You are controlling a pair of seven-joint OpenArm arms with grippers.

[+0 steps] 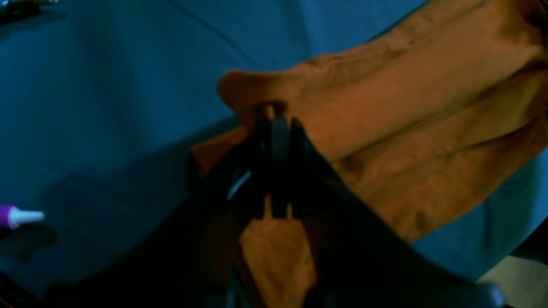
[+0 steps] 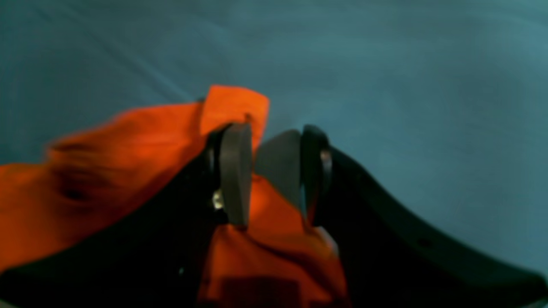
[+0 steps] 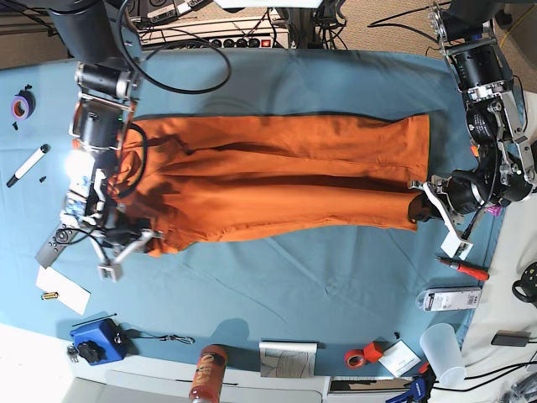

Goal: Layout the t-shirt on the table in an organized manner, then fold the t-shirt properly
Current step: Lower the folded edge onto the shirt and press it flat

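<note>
t-shirt (image 3: 277,180) pinched by left gripper (image 1: 274,124), right gripper (image 2: 269,171) fingers parted

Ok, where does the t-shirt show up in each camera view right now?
Left wrist: the t-shirt fills the right half, a corner pinched in the shut left gripper.
Right wrist: lower left, an edge lying between the open jaws of the right gripper.
Base: stretched across the middle, between both arms.
Shared landmark: the table with its blue cloth lies under the shirt in all three views.

t-shirt (image 3: 268,180) partly lifted off table (image 3: 319,277) | betw both arms; marker (image 3: 28,164) left
</note>
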